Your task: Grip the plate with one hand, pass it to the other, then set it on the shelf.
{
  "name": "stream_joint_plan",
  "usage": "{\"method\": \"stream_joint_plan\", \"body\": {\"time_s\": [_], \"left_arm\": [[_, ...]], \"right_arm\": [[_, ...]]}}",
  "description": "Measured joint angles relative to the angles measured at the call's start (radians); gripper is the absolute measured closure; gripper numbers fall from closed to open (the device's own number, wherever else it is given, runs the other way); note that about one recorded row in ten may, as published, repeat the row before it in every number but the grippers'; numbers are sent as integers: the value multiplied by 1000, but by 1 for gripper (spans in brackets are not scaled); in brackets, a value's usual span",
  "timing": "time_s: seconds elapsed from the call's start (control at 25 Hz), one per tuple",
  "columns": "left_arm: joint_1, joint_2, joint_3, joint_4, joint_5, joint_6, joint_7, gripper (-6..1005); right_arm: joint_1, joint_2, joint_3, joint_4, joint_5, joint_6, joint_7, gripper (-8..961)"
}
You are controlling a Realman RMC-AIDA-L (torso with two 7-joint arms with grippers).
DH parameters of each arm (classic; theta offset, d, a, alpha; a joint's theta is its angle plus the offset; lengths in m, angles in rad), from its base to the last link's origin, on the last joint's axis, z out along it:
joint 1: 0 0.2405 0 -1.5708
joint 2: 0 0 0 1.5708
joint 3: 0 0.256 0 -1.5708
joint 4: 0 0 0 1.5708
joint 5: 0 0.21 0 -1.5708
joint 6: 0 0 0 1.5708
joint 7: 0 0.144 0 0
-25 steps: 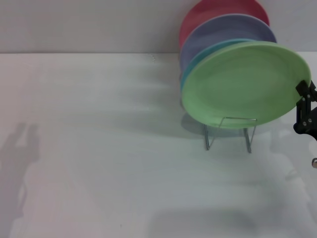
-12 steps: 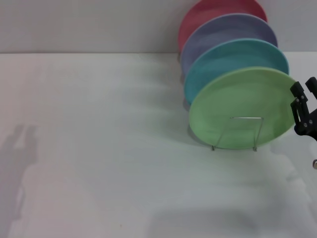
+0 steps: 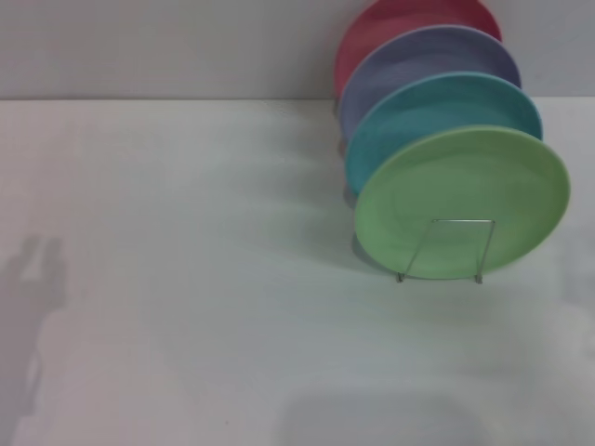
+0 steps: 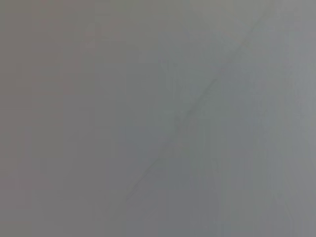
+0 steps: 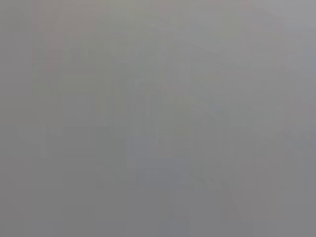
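Four plates stand in the wire dish rack [image 3: 444, 249], w/ your light green plate [image 3: 462, 200] foremost, upright, in front of the turquoise plate [image 3: 437, 107]. Neither hand is in view, so grip state: can't tell. Placing looks done; nothing left but staying clear of the bench [image 3: 186, 279].

We see a pale surface [image 3: 186, 279] reaching back to a grey wall. On it, toward our right, stands the wire shelf [image 3: 456, 246], its front loop upright. Four plates stand on edge in it: green plate [image 3: 462, 200] foremost, then turquoise [image 3: 437, 102], lavender [image 3: 418, 56], red [image 3: 390, 23].
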Motion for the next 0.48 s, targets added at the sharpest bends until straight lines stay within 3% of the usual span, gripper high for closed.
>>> {"method": "stream_joint_plan", "body": {"time_s": [0.16, 0.2, 0.4, 0.48], "left_arm": [[-10, 0, 0, 19, 0, -4, 97, 655], [-20, 0, 5, 31, 6, -6, 162, 655], [-58, -5, 11, 56, 35, -91, 523, 655], [-60, -5, 7, 52, 33, -117, 559, 583]], "right_arm": [[-8, -2, 58, -66, 81, 0, 112, 664], [9, -4, 80, -146, 103, 42, 230, 665], [50, -8, 130, -275, 113, 128, 398, 619], [53, -8, 148, -287, 121, 138, 404, 589]]}}
